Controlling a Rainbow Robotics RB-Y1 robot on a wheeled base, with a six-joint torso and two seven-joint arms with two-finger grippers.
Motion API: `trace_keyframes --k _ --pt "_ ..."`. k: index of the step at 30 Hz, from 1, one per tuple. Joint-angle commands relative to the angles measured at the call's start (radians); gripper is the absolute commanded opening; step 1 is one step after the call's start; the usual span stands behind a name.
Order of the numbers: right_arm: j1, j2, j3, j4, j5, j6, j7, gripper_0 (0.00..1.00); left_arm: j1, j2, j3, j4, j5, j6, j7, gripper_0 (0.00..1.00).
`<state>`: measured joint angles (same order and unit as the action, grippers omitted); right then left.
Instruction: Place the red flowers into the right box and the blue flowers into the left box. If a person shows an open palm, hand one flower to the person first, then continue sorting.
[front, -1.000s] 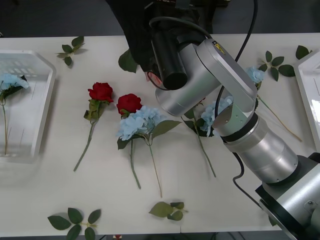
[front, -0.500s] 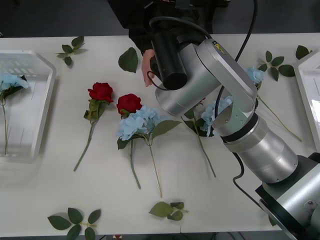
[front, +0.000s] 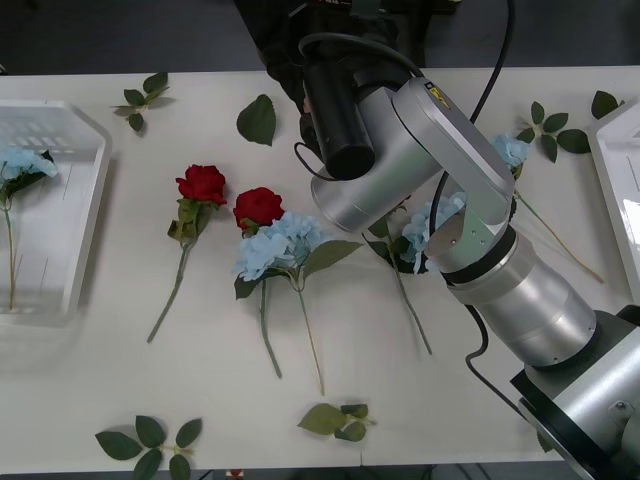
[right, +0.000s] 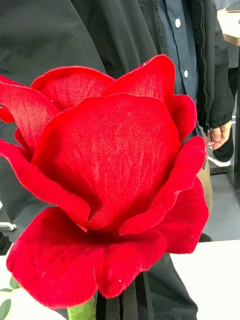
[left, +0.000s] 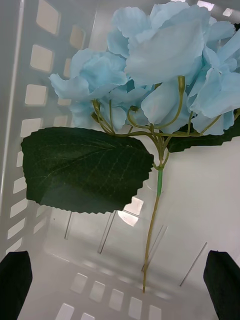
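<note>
My right gripper (right: 125, 306) is shut on a red flower (right: 105, 170), whose bloom stands close before the wrist camera. My right arm (front: 400, 150) reaches to the table's far edge, toward a person (front: 270, 30) in a dark jacket whose hand (right: 220, 134) hangs at their side. Two red flowers (front: 202, 183) (front: 258, 207) lie mid-table beside blue flowers (front: 280, 245) (front: 430, 225) (front: 510, 150). My left gripper (left: 119, 282) is open above the left box (left: 30, 75), where a blue flower (left: 165, 55) lies. The right box (front: 622, 160) sits at the right edge.
Loose green leaf sprigs lie at the far left (front: 140, 97), the far right (front: 550, 128) and along the near edge (front: 150, 445) (front: 335, 420). A single leaf (front: 257, 120) lies near the person. A black cable (front: 490, 90) runs over my right arm.
The person's bare hand, which was beside my right arm near the far edge, is now hidden under the arm. My right arm and the flowers on the table have not moved.
</note>
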<state>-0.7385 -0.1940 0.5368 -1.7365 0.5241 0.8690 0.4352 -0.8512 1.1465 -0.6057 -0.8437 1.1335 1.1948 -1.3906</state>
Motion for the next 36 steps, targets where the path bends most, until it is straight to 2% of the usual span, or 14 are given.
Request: trace_keyframes --k 1,3,5,6,7,8,9,17,20,25,29,33,36 --pt "-0.045 0.024 -0.003 -0.018 0.01 -0.013 -0.029 0.0 -0.031 0.006 0.023 -0.001 -0.014 -0.007 -0.013 1.0" --pt "-0.045 0.024 -0.003 -0.018 0.011 -0.013 -0.029 0.04 -0.031 0.006 0.023 -0.001 -0.014 -0.007 -0.013 1.0" --pt "-0.045 0.024 -0.003 -0.018 0.01 -0.013 -0.029 0.44 -0.031 0.006 0.023 -0.001 -0.014 -0.006 -0.014 1.0" --pt "-0.045 0.024 -0.003 -0.018 0.01 -0.013 -0.029 0.61 -0.031 0.006 0.023 -0.001 -0.014 -0.007 -0.014 1.0" --pt "-0.045 0.024 -0.003 -0.018 0.01 -0.015 -0.029 0.72 -0.031 0.007 0.023 -0.001 -0.014 -0.007 -0.014 1.0" --pt "-0.045 0.024 -0.005 -0.018 0.01 -0.015 -0.03 0.93 -0.031 0.006 0.023 -0.001 -0.014 -0.007 -0.016 1.0" --pt "-0.045 0.024 -0.005 -0.018 0.01 -0.016 -0.03 1.0 -0.031 0.006 0.023 -0.001 -0.015 -0.006 -0.016 1.0" --pt "-0.045 0.024 -0.006 -0.018 0.008 -0.019 -0.033 1.0 -0.031 0.006 0.023 -0.001 -0.017 -0.007 -0.019 1.0" --pt "-0.045 -0.007 -0.006 -0.026 -0.044 -0.031 -0.036 1.0 -0.028 0.006 0.023 -0.001 -0.017 -0.007 -0.021 1.0" --pt "-0.045 -0.177 -0.017 -0.078 -0.314 -0.067 -0.035 1.0 -0.026 0.006 0.024 -0.014 -0.008 -0.004 -0.034 1.0" --pt "-0.036 -0.338 -0.078 -0.095 -0.668 -0.082 -0.018 1.0 -0.026 0.006 0.055 -0.038 0.005 0.049 -0.047 1.0" --pt "-0.01 -0.406 -0.164 -0.074 -0.917 -0.028 0.0 1.0 -0.026 0.006 0.107 -0.071 0.017 0.149 -0.051 1.0" --pt "0.011 -0.45 -0.251 -0.029 -1.147 0.035 0.189 1.0 0.003 0.006 0.147 -0.15 0.017 0.221 -0.03 1.0"
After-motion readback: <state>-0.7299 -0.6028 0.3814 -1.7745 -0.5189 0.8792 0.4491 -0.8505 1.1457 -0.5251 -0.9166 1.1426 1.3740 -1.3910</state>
